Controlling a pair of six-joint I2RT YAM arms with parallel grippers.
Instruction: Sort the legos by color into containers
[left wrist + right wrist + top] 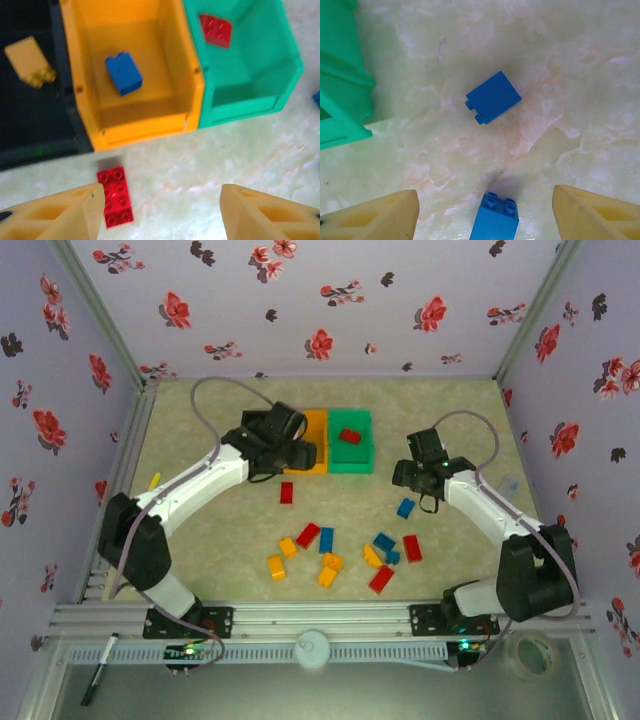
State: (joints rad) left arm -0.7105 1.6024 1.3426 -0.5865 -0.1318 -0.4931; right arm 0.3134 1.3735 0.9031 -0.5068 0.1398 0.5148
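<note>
Presently the left gripper (162, 197) stands wide and empty above a flat red plastic brick (115, 196) on the marbled counter (225, 160), just before the joined bins. The black plastic bin (30, 125) holds a yellow-orange brick (29, 61), the orange bin (145, 127) a blue brick (123, 73), and the green bin (250, 105) a small red brick (216, 29). The right gripper (486, 192), likewise wide and empty, hovers over two loose blue bricks (493, 97).

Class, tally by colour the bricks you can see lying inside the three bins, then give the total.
yellow brick, black bin: 1
blue brick, orange bin: 1
red brick, green bin: 1
Total: 3
</note>
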